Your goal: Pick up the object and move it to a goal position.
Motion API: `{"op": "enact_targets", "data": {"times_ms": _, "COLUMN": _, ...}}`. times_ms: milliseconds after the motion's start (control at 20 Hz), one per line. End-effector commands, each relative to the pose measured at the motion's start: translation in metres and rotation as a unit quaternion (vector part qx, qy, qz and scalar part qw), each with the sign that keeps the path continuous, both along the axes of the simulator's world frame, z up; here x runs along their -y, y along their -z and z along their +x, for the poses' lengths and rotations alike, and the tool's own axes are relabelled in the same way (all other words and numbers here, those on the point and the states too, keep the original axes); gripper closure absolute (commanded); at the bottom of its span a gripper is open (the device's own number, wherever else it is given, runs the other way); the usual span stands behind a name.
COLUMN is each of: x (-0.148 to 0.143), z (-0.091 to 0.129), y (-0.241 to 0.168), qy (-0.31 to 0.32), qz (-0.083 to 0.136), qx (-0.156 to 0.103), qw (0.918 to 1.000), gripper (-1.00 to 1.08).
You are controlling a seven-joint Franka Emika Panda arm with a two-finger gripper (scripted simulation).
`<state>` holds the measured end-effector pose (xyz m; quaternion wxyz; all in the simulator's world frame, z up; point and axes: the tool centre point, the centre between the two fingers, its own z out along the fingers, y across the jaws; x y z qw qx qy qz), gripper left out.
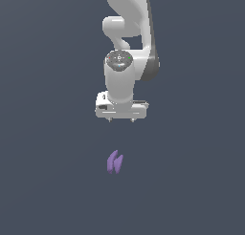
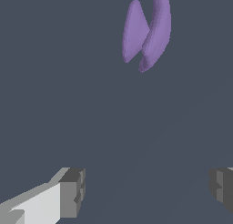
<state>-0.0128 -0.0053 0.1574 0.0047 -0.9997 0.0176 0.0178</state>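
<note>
While my arm hangs over the flat dark grey surface [image 1: 48, 181], I can see the white gripper [image 1: 121, 119] pointing straight down in the exterior view, with its wide body square to the camera and only short finger stubs showing beneath it. Through the wrist view the gripper [image 2: 148, 191] shows its two fingers [image 2: 73, 191] spread wide, one grey pad at each side of the picture and bare surface between them, so the jaws are fully apart and have hold of nothing. My target, the purple object [image 1: 115, 162], lies on the surface in front of the gripper in the exterior view, lower in the picture and clear of the fingers, not touching them. From the wrist camera the purple object [image 2: 146, 34] reads as two long rounded lobes joined side by side, tapering to points, and it sits well apart from both pads and outside the gap between them. How high the fingertips stand above the surface, I cannot tell.
</note>
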Motion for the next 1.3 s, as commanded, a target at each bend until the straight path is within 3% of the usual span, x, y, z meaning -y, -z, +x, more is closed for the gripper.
{"op": "enact_targets", "data": {"times_ms": 0, "x": 0.000, "z": 0.000, "y": 0.000, "qy": 0.000, "qz": 0.000, "qx": 0.000, "qw": 1.0000, "gripper": -0.92}}
{"op": "enact_targets", "data": {"times_ms": 450, "x": -0.022, "z": 0.001, "y": -0.009, "qy": -0.020, "qz": 0.005, "qx": -0.001, "qw": 0.9998, "gripper": -0.92}}
{"op": "enact_targets", "data": {"times_ms": 800, "x": -0.022, "z": 0.002, "y": -0.009, "qy": -0.019, "qz": 0.005, "qx": -0.001, "qw": 0.9998, "gripper": -0.92}}
{"op": "enact_targets", "data": {"times_ms": 1250, "x": -0.017, "z": 0.023, "y": -0.005, "qy": -0.003, "qz": 0.004, "qx": 0.001, "qw": 1.0000, "gripper": -0.92}}
